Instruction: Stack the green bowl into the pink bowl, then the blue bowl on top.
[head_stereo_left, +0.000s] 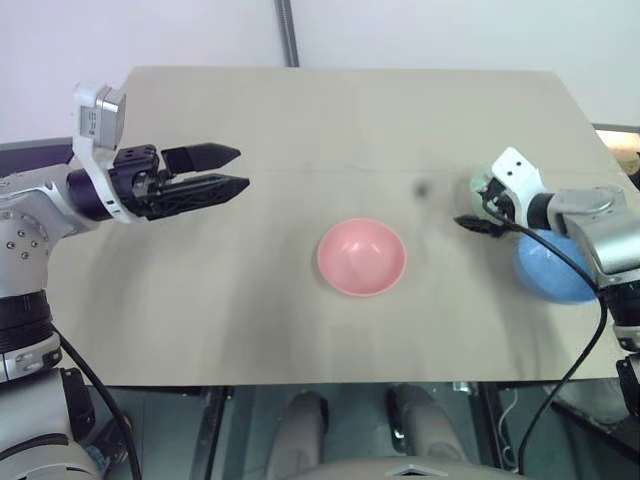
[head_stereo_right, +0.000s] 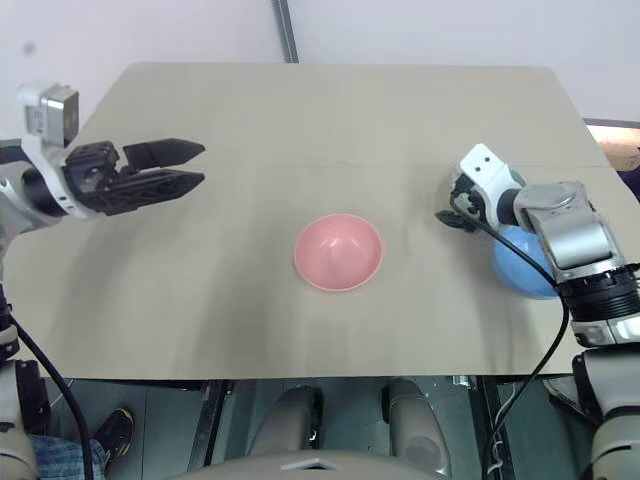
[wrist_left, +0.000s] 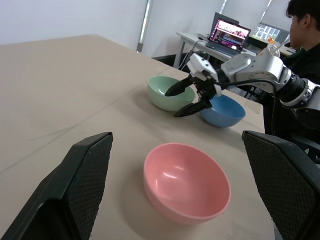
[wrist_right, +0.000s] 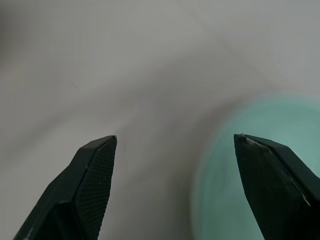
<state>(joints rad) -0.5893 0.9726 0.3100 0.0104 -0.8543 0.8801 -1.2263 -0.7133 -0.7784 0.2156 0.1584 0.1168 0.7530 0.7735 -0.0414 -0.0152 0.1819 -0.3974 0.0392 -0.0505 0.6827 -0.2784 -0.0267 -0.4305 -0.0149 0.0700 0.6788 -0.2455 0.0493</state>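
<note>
Hovering over the right side of the beige table (head_stereo_left: 300, 130), the right gripper (wrist_left: 187, 99) has its two black fingers spread apart and pinches nothing; in the left wrist view its tips hang at the near rim of the green bowl (wrist_left: 167, 92), one finger above the rim and one just outside it, and whether they touch the bowl cannot be told. The right wrist view shows the mint-green rim between and beside the parted fingers. The blue bowl (wrist_left: 222, 111) sits just beside the green bowl, on the side nearer the robot, partly hidden under the right forearm in the head views. The pink bowl (head_stereo_left: 361, 256) stands alone and upright and empty near the middle of the table, well apart from the other two. The left gripper (head_stereo_left: 222, 170) hangs above the table's left part, fingers spread and empty, pointing toward the centre. Beyond the table a person sits by an open laptop (wrist_left: 227, 34).
</note>
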